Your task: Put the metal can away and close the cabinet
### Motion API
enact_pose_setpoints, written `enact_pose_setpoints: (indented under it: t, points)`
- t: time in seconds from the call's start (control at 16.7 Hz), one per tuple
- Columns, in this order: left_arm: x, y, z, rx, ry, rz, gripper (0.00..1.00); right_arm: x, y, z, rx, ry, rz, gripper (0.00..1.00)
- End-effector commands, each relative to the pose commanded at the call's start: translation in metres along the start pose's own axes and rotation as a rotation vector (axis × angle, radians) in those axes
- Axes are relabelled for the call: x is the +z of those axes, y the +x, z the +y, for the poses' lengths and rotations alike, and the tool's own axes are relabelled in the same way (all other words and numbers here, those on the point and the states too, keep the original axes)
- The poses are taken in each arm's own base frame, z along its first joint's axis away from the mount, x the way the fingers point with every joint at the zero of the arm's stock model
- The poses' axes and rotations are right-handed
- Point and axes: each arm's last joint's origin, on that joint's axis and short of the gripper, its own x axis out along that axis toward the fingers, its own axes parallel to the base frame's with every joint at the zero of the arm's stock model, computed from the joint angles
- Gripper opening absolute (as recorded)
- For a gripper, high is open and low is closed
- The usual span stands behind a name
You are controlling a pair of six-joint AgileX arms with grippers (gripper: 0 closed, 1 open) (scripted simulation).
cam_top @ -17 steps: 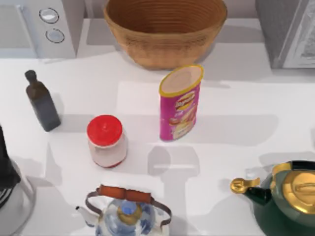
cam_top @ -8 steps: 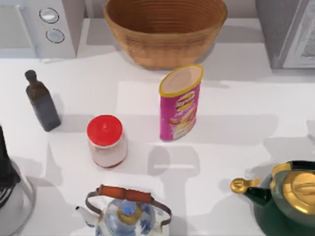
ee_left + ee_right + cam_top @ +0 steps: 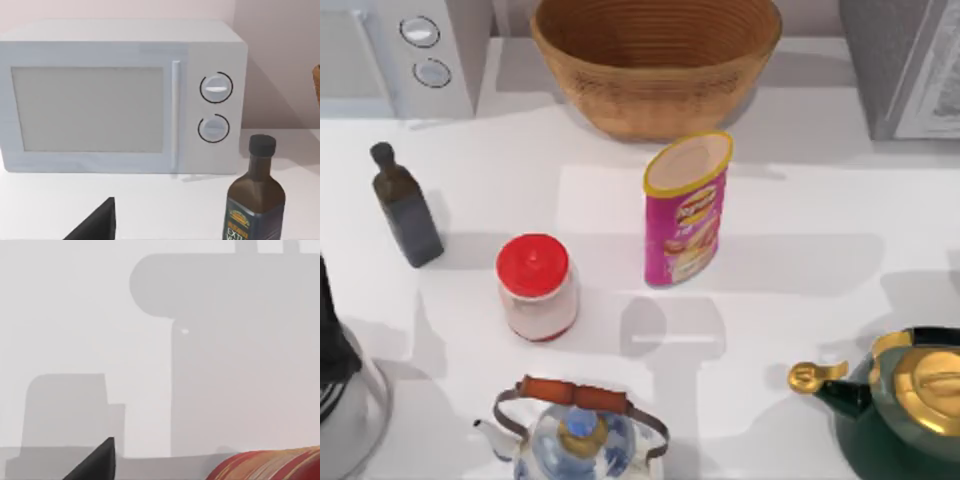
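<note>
A curved red surface with gold stripes [image 3: 265, 465], which may be the metal can, lies close beside the dark tip of my right gripper [image 3: 95, 462] in the right wrist view. I cannot tell whether it is held. Behind it is a pale wall with grey shadows. The grey cabinet [image 3: 900, 65] stands at the table's far right corner in the top view. In the left wrist view my left gripper [image 3: 95, 225] hangs low over the table, facing the white microwave [image 3: 125, 100] and a dark oil bottle [image 3: 255, 195].
On the white table stand a pink chips tube [image 3: 686, 210], a red-lidded jar [image 3: 536, 287], the oil bottle [image 3: 405, 207], a wicker basket [image 3: 655, 55], a blue-white teapot [image 3: 575, 435], a green-gold kettle [image 3: 905, 405] and the microwave [image 3: 405, 50]. A dark shape [image 3: 335, 340] sits at the left edge.
The things on the table have not moved. A grey shadow at the table's right edge has shifted a little toward the back.
</note>
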Motion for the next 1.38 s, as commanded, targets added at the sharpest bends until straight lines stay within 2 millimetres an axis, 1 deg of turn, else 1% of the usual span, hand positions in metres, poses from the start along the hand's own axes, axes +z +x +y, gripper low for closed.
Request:
enact_pose_setpoints:
  t: [0.06,0.84,0.9,1.38]
  points:
    - [0.0,0.0,0.0,0.0,0.0,0.0,1.0,0.0,0.0,0.0,0.0,0.0,0.0,1.0]
    - [0.0,0.0,0.0,0.0,0.0,0.0,1.0,0.0,0.0,0.0,0.0,0.0,0.0,0.02]
    - [0.0,0.0,0.0,0.0,0.0,0.0,1.0,0.0,0.0,0.0,0.0,0.0,0.0,0.0]
    - [0.0,0.0,0.0,0.0,0.0,0.0,1.0,0.0003,-0.0003,0.0001,0.0,0.001,-0.002,0.0]
